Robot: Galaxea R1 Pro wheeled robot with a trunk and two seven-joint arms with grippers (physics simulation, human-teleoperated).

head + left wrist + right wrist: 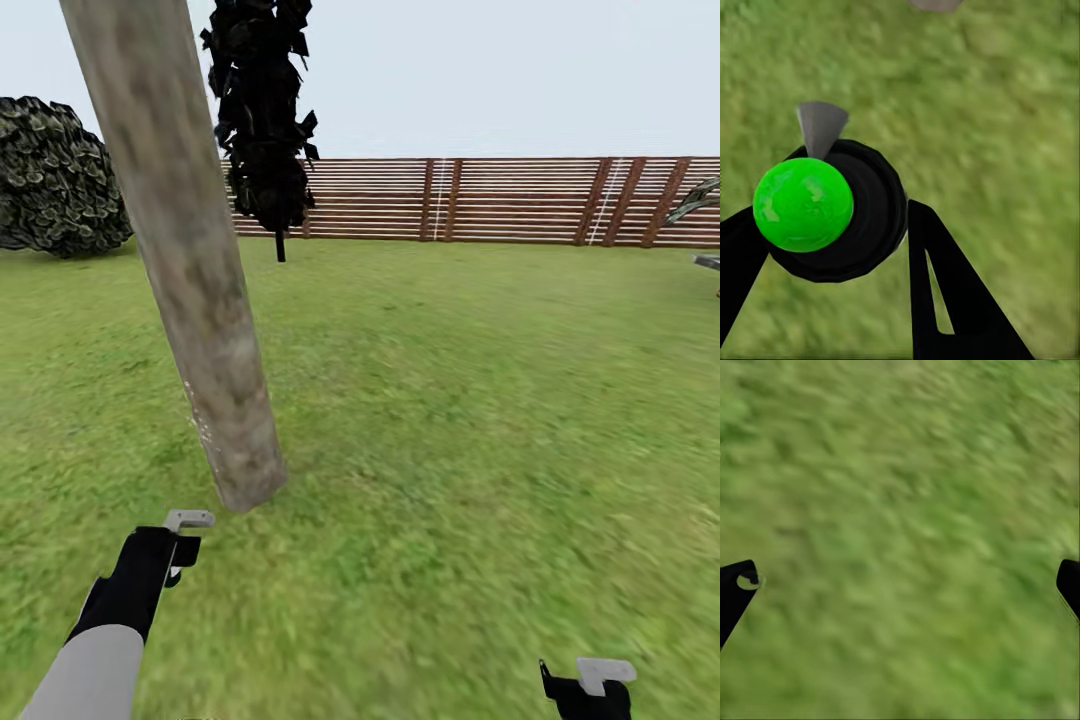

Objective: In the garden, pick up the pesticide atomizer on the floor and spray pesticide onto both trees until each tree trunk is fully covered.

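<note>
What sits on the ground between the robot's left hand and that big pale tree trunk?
In the head view, just grass between the left gripper and the tree trunk.

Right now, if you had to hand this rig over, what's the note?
Left gripper: shut on the pesticide atomizer, held above the lawn.
Right gripper: open, nothing in it, over grass.
Tree trunk: just ahead of the left arm.
Done: atomizer picked up; a few whitish pesticide specks low on the trunk.
Left: most of this bark looks unsprayed, so keep spraying. Second tree's state can't be judged from here.
</note>
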